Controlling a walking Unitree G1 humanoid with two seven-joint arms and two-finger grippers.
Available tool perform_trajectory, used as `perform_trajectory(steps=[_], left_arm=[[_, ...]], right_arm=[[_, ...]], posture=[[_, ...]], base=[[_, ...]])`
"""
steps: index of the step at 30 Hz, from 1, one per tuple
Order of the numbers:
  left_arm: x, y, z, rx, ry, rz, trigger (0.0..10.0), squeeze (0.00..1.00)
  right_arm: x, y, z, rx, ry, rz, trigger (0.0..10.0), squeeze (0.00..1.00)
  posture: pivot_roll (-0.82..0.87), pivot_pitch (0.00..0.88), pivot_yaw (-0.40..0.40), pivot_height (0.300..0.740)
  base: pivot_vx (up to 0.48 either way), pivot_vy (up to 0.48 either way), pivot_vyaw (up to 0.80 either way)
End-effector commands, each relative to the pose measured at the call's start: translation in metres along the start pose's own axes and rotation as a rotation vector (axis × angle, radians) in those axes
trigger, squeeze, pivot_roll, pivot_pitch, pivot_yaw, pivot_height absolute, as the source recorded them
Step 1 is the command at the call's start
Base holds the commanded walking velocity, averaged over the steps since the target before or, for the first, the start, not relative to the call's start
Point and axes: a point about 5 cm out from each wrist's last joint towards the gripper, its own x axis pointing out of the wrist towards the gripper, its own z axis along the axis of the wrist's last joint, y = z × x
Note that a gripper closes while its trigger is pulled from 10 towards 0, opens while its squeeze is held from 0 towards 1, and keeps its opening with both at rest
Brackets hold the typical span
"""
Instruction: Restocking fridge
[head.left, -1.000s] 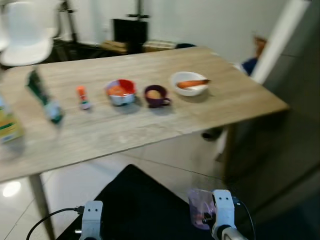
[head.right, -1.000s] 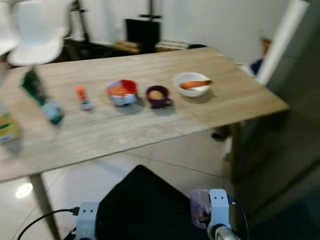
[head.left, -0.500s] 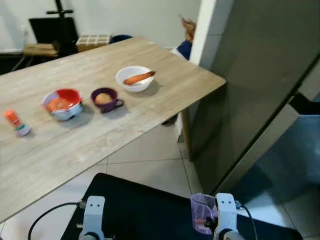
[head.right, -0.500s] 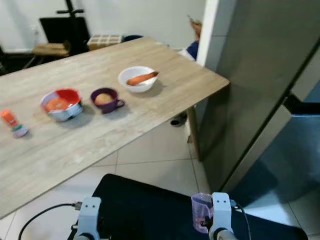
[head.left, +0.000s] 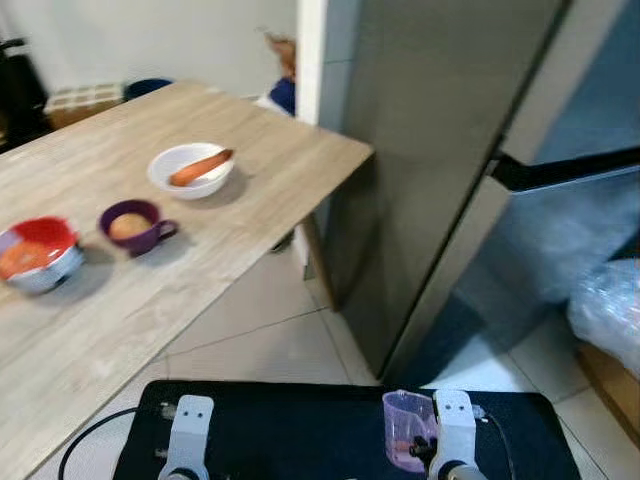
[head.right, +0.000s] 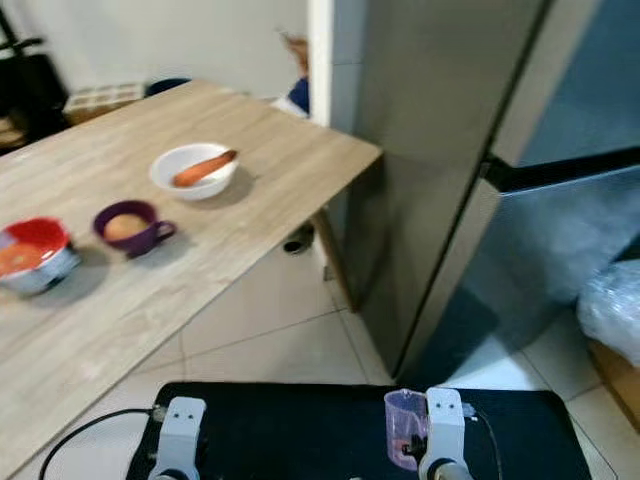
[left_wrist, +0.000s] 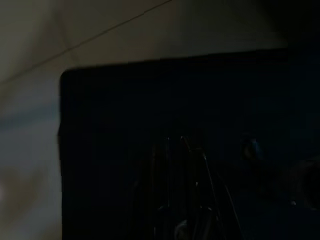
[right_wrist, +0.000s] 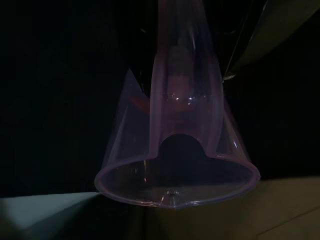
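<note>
Table at left, fridge at right, just beside the table's far right corner. On the table, in 1 row from left to right: bowl, mug, bowl holding a carrot. Near, at the bottom edge: cup at the right gripper.
</note>
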Motion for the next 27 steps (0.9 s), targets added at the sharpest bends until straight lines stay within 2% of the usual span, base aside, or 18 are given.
perform_trajectory(steps=[1, 9, 16, 27], left_arm=[[-0.005, 0.005, -0.010, 0.007, 0.029, 0.007, 10.0, 0.00], [-0.005, 0.007, -0.011, 0.009, 0.032, 0.007, 10.0, 0.00], [-0.005, 0.002, -0.012, 0.015, 0.044, -0.001, 10.0, 0.00], [-0.004, -0.004, -0.014, 0.021, 0.062, -0.009, 10.0, 0.00]], right_arm=[[0.000, 0.001, -0.003, 0.012, 0.012, -0.006, 10.0, 0.00], [-0.001, 0.002, -0.006, 0.018, 0.018, -0.011, 10.0, 0.00], [-0.002, 0.002, -0.009, 0.022, 0.024, -0.016, 10.0, 0.00], [-0.003, -0.009, -0.006, 0.025, 0.027, -0.031, 10.0, 0.00]], posture=[[-0.08, 0.070, 0.006, 0.740], [-0.08, 0.070, 0.007, 0.740], [-0.08, 0.071, 0.008, 0.740], [-0.08, 0.072, 0.007, 0.740]], base=[[0.000, 0.000, -0.80], [0.000, 0.000, -0.80], [0.000, 0.000, -0.80], [0.000, 0.000, -0.80]])
